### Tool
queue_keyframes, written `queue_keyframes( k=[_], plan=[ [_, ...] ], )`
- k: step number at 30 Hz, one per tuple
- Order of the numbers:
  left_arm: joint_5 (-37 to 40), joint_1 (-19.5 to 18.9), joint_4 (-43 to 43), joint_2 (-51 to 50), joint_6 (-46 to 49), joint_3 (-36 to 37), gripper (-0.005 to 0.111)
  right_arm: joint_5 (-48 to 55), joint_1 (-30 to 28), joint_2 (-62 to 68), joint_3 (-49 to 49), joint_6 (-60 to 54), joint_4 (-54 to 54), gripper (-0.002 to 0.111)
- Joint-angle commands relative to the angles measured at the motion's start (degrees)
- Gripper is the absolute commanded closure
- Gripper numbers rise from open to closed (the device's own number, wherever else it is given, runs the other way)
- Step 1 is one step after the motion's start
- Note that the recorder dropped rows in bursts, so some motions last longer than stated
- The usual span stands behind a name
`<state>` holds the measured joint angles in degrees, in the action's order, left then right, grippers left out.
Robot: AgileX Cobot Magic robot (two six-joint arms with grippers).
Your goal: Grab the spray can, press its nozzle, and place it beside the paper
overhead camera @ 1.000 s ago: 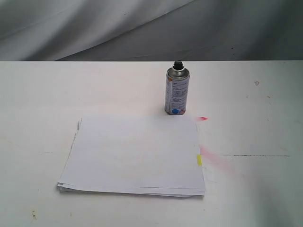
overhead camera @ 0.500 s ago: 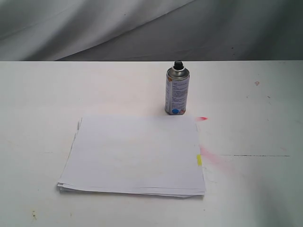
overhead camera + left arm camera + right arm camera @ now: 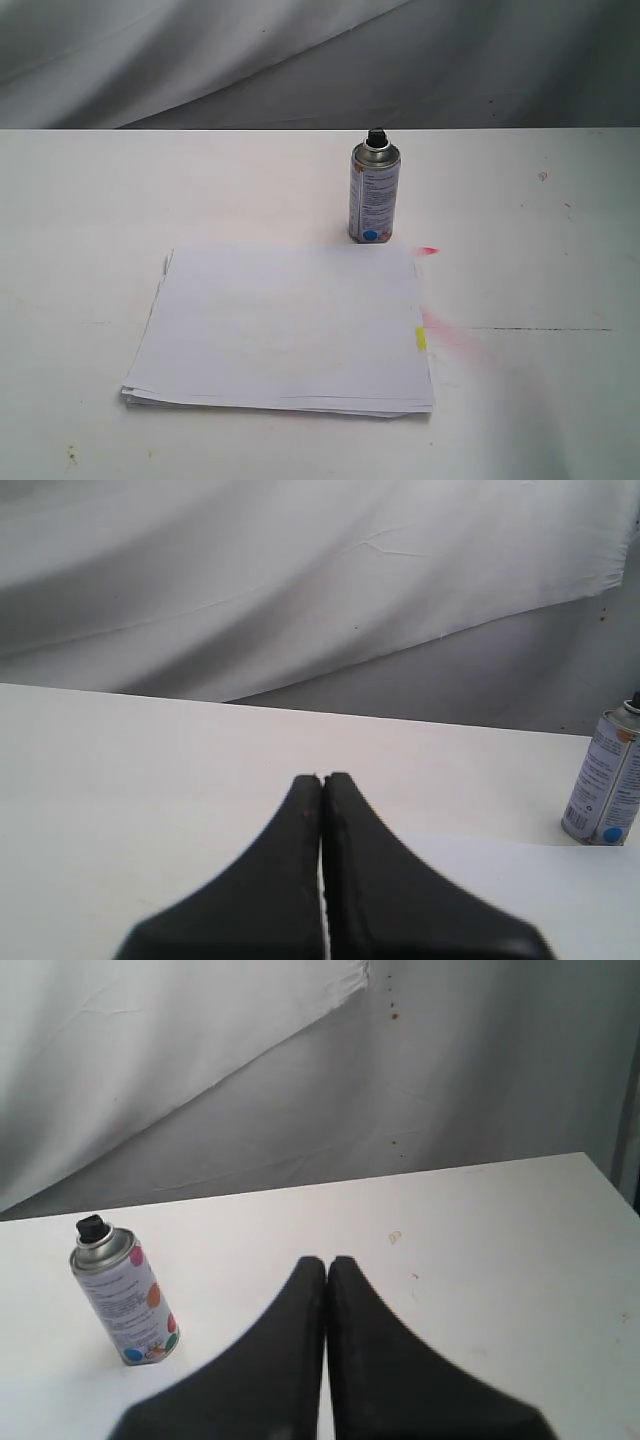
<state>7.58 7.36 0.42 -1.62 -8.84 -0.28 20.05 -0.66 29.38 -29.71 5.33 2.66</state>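
the spray can (image 3: 375,197) stands upright on the white table (image 3: 90,200), just beside the far edge of the paper (image 3: 285,325), its black nozzle (image 3: 376,134) on top. the left gripper (image 3: 322,780) and the right gripper (image 3: 327,1260) are both closed on nothing, apart from the can.

table (image 3: 100,200): white, lightly scuffed | paper (image 3: 285,325): flat stack mid-table, lower sheets fanned out at left edge, yellow tab (image 3: 421,339) on right edge | can (image 3: 374,195): upright, just behind paper's far edge near its right corner | pink stain (image 3: 452,336): beside tab | red mark (image 3: 428,250): near can's base | dark line (image 3: 540,329): thin, right of stain
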Motion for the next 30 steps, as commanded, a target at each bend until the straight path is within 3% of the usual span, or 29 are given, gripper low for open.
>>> queue_keyframes(
  k=[1,6,11,20,26,30],
  plan=[
    [0.0,0.21,0.12,0.38,-0.09,0.28,0.107,1.11,0.04,7.72,-5.18,0.66,-0.26,0.108],
    [0.0,0.21,0.12,0.38,-0.09,0.28,0.107,0.12,7.52,15.33,-7.06,0.53,-0.15,0.108],
    [0.0,0.21,0.12,0.38,-0.09,0.28,0.107,-7.61,17.32,24.31,-7.61,-1.47,-0.29,0.108],
    [0.0,0.21,0.12,0.38,-0.09,0.28,0.107,-12.58,24.76,43.98,-18.41,-8.36,-0.29,0.108],
    [0.0,0.21,0.12,0.38,-0.09,0.28,0.107,-23.14,29.67,54.98,-16.64,-8.01,-0.1,0.108],
    [0.0,0.21,0.12,0.38,-0.09,0.28,0.107,-37.67,32.28,60.35,-10.83,-4.89,-0.1,0.108]
  ],
)
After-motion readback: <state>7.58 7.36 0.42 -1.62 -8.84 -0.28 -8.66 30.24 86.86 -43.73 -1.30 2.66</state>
